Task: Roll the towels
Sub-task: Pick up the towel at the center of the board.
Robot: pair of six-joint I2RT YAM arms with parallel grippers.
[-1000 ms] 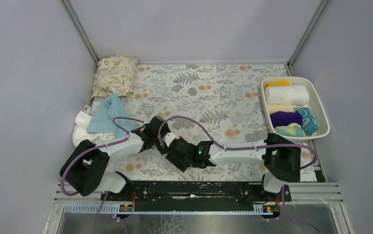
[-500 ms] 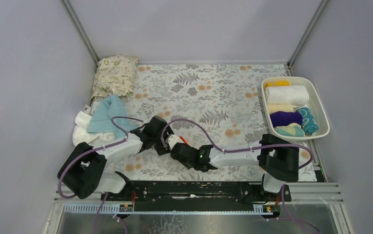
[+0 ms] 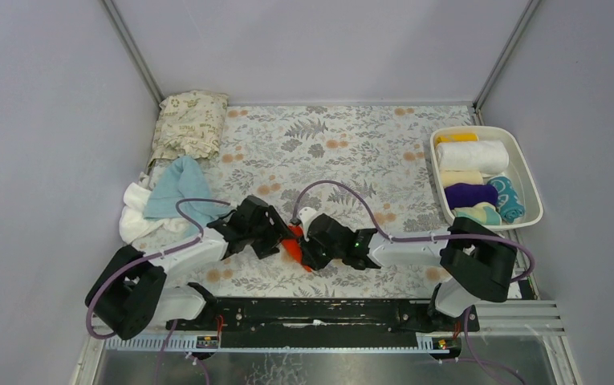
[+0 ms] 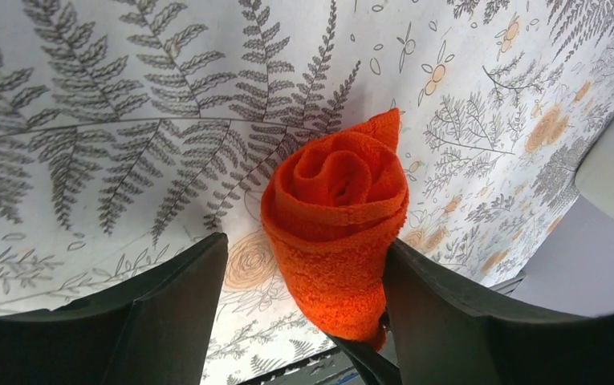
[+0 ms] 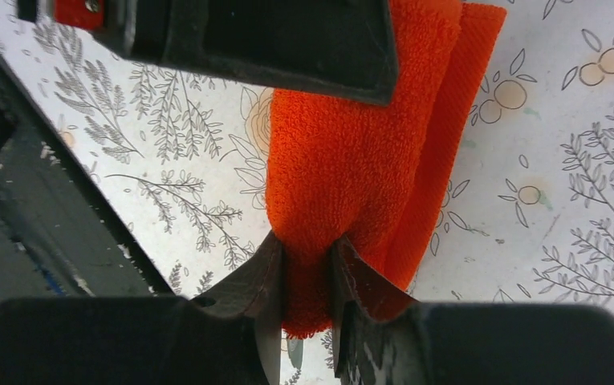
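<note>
An orange-red towel (image 3: 294, 245), rolled into a tight tube (image 4: 337, 210), lies on the floral mat between the two grippers. My right gripper (image 5: 307, 244) is shut on one end of the roll (image 5: 343, 152). My left gripper (image 4: 305, 245) is open around the other end: its right finger (image 4: 448, 313) touches the roll, while its left finger (image 4: 167, 309) stands apart from it. Loose light blue (image 3: 176, 188) and white (image 3: 136, 213) towels lie piled at the mat's left edge.
A white tray (image 3: 530, 178) at the right holds several rolled towels, among them white (image 3: 472, 156) and purple (image 3: 470, 195). A beige leaf-printed cushion (image 3: 191, 120) sits at the back left. The black base rail (image 3: 319, 309) runs along the near edge.
The right gripper has closed on the roll's end. The left gripper has opened. The orange-red towel now shows between them.
</note>
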